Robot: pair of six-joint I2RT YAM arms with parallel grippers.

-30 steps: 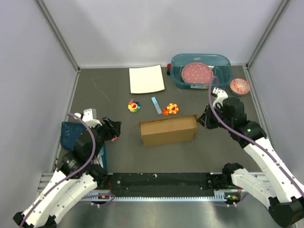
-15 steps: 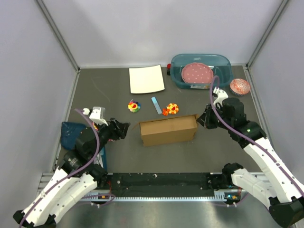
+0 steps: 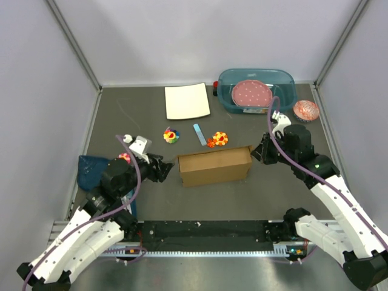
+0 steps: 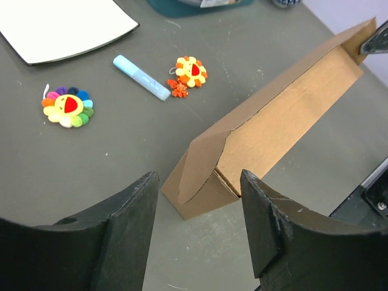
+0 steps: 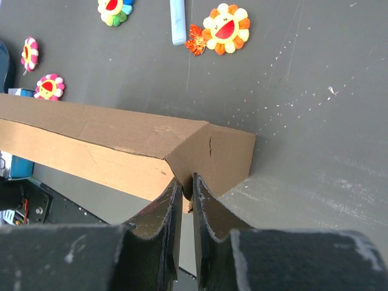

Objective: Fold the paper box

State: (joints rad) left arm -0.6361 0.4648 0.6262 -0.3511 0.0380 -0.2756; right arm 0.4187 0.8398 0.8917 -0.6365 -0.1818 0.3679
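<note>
At table (image 3: 130, 118) centre: paper box (image 3: 215, 165), long side left-right. Right gripper (image 5: 183, 187) pinching its right end; left gripper (image 4: 199, 179) spread, just beside left end, apart. Risk: left push pivots box, cardboard slips from pinch.

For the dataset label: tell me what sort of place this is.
Probably a robot lab test cell: grey walls enclose a dark table, two arms are bolted at its near edge, and props such as a box and flower toys sit on it.
</note>
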